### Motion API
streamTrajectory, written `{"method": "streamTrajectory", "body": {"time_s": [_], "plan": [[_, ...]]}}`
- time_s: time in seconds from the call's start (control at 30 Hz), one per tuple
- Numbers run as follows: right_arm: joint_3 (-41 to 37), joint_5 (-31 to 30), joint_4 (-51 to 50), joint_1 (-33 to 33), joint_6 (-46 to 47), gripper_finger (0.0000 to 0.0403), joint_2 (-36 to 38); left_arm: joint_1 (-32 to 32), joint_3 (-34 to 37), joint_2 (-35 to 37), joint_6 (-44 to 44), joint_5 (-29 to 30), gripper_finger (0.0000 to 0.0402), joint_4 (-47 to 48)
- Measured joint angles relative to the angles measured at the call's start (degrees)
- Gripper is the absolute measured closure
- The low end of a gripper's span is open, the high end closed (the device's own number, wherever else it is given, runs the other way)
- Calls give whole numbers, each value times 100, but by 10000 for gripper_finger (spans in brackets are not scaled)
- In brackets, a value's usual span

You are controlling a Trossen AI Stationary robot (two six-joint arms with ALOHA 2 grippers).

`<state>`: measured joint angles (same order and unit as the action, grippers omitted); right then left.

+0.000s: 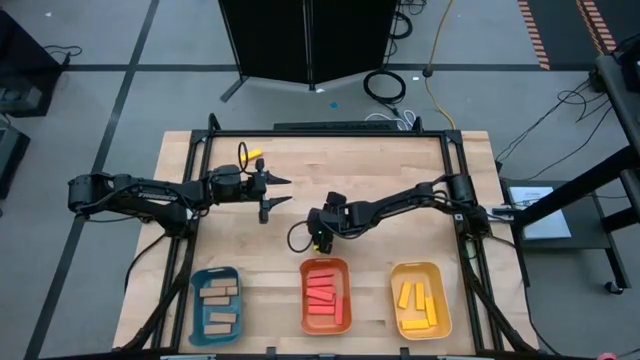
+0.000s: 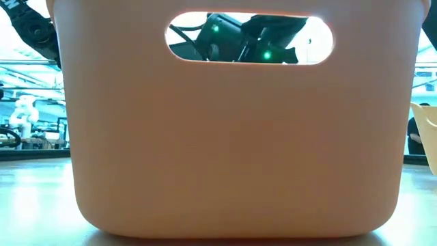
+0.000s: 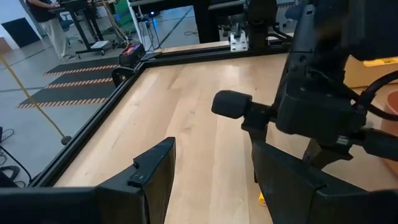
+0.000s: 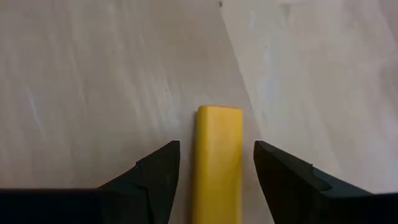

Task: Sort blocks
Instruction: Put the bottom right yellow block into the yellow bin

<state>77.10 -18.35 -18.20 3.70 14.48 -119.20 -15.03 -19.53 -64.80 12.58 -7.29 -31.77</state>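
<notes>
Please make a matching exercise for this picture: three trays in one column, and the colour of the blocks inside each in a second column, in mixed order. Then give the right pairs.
Column 1:
1. blue tray
2. orange tray
3. yellow tray

Column 2:
a. yellow blocks
b. tan blocks
c. red blocks

Right pairs: 1-b, 2-c, 3-a.
</notes>
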Motion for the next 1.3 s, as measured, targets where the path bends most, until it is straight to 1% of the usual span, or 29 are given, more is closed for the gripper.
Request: {"method": "streamTrajectory", "body": {"time_s": [0.23,0.33,0.43,0.63,0.7,0.8,0.93,1.03,1.23,1.3], "plan": [[2,89,-49,19,272,207,-43,0,0,0,-7,0,191,-2],[11,347,-103,14,317,220,-43,0,0,-2,-7,0,191,-6],[15,467,-151,9,433,245,-41,0,0,-1,-9,0,191,-7],[17,521,-176,15,421,311,-36,0,0,0,-13,0,191,-11],[17,519,-190,15,359,324,-32,0,0,-1,-13,0,191,-12],[17,527,-236,15,267,325,4,0,0,0,-13,0,191,-15],[-7,545,-405,2,239,303,195,0,0,-2,-13,0,191,-15],[-2,540,-554,-25,240,293,484,0,0,-1,-13,0,191,-14],[-2,537,-1124,-22,382,299,1209,0,0,0,-13,0,191,-13],[-1,743,-1376,20,523,299,1512,0,0,-1,-13,0,191,-11]]}}
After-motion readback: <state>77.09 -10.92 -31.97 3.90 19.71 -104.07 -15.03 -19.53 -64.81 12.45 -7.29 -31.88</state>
